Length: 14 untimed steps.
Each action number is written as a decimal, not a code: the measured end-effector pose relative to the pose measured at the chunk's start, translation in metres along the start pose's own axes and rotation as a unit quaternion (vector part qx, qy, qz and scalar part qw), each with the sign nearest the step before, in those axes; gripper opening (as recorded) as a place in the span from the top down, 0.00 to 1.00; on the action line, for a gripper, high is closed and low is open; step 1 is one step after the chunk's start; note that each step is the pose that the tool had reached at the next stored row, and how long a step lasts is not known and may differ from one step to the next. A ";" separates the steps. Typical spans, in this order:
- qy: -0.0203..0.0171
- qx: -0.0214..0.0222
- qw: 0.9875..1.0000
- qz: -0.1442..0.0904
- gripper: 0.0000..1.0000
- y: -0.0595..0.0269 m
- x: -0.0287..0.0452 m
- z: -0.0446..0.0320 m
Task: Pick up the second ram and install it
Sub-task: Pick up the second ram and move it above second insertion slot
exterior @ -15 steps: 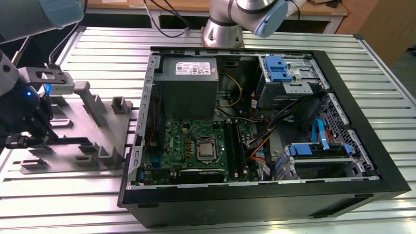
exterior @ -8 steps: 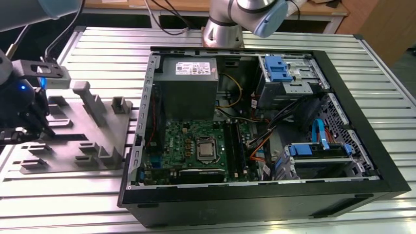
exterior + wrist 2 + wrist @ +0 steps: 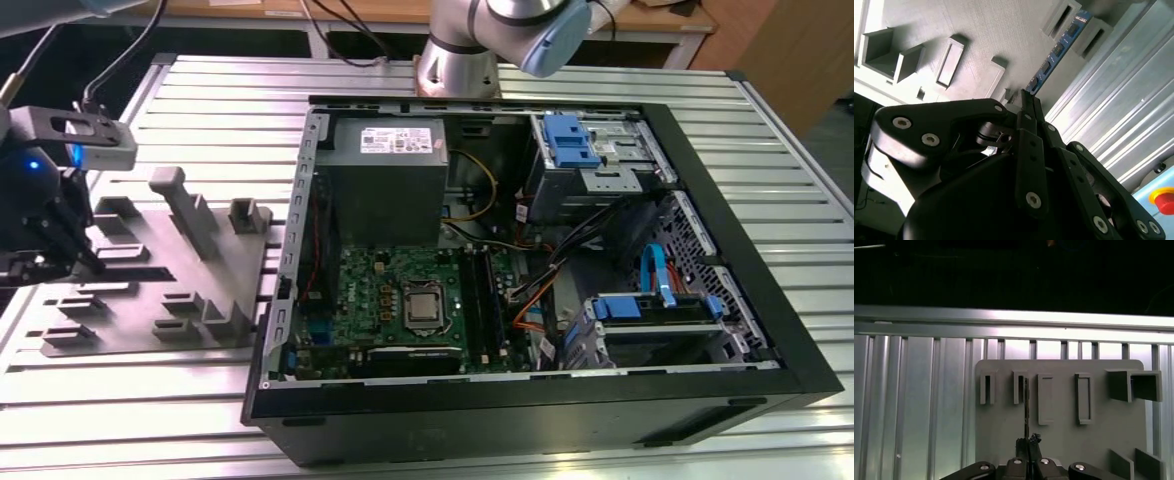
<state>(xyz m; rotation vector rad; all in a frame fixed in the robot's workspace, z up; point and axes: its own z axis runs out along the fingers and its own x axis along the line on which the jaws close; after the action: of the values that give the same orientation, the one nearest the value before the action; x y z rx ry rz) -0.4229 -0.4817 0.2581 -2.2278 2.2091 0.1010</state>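
The gripper was clamped on the ram, its fingers pinched together on one end of the blue stick, as both wrist views showed. The ram sat edge-on over the grey fixture, its far end reaching the slot blocks near the fixture's edge. In the exterior view the gripper hung over that fixture at the exterior view's left, well apart from the open computer case and its green motherboard on the ribbed metal table.
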 end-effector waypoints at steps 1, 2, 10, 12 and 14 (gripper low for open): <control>0.000 0.000 1.000 0.001 0.88 0.0001 -0.0001 -0.0022; 0.000 0.000 1.000 0.001 0.88 0.0002 -0.0002 -0.0041; 0.000 0.000 1.000 0.004 0.88 0.0008 -0.0009 -0.0194; 0.000 0.000 1.000 0.004 0.88 0.0010 -0.0011 -0.0228; 0.000 0.000 1.000 0.004 0.88 0.0012 -0.0013 -0.0265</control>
<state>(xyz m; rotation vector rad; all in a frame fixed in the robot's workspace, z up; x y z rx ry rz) -0.4229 -0.4817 0.2847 -2.2177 2.2188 0.1010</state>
